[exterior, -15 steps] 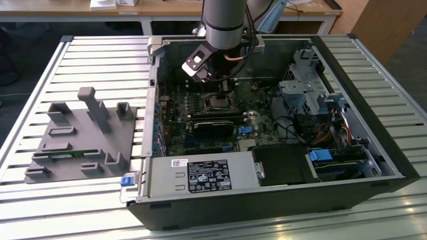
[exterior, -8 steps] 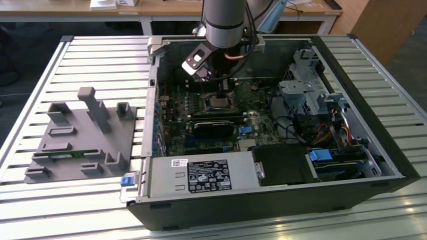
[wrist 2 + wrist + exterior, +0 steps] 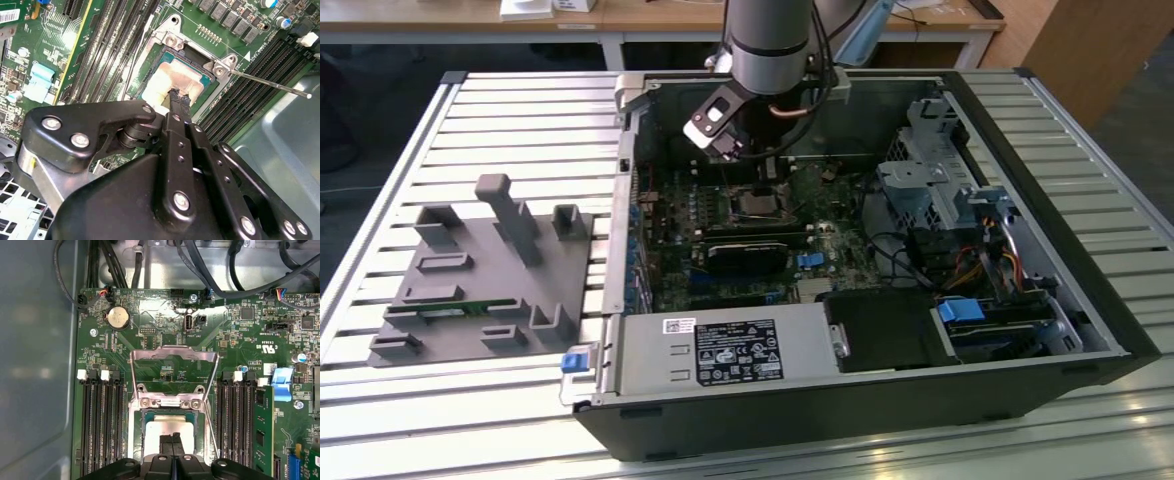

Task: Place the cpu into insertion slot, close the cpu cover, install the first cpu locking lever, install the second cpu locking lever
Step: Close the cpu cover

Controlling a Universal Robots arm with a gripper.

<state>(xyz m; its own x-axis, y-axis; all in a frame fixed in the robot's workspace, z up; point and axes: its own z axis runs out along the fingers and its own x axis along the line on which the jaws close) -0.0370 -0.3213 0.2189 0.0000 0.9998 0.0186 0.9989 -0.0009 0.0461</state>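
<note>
Reaching down into the open computer case [image 3: 881, 400] on the slatted table [image 3: 520, 110], the arm [image 3: 771, 40] holds its gripper [image 3: 176, 96] right over the socket [image 3: 135, 435] near the middle of the green circuit board [image 3: 95, 347]. The chip [image 3: 170, 80] already lies flat inside the socket, silver top up, with the metal rim around it. Both fingers [image 3: 166, 445] are pressed together with nothing between them. Their joined tip is at the chip's top face near its middle; whether it touches the metal or stops just above cannot be told. The cover plate [image 3: 174, 352] stands swung up from its hinge at the socket's edge, so the board shows through its square window and the chip lies uncovered. In the second wrist view a thin lever [image 3: 270, 82] sticks out loose from one socket corner across the black memory slots [image 3: 270, 52]. On the exterior view's left, well apart from the case, a grey holder [image 3: 467, 290] rests on the table.
</note>
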